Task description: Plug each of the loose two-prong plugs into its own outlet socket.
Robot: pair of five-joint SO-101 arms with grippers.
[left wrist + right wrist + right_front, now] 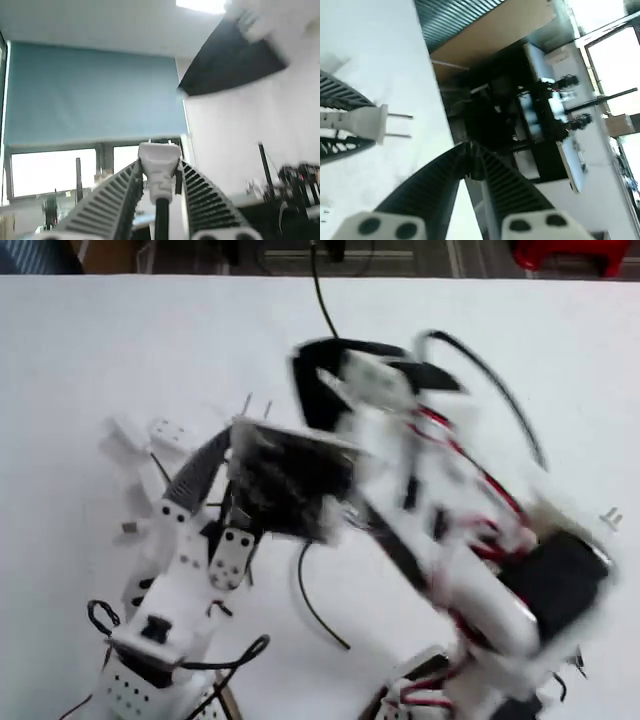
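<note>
White two-prong plug (159, 157) is sitting clamped in the left gripper (160, 169), off the white table (500, 330) — a carrying step. Right gripper (470, 148) is resting closed on nothing. Next move is calling for lining the prongs up with a socket — squarely.

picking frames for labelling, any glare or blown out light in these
High view: even light on the white table, no glare. Left wrist view: the ceiling light and windows behind the white two-prong plug are blown out. Right wrist view: the window is washed out; the plug is evenly lit.
</note>
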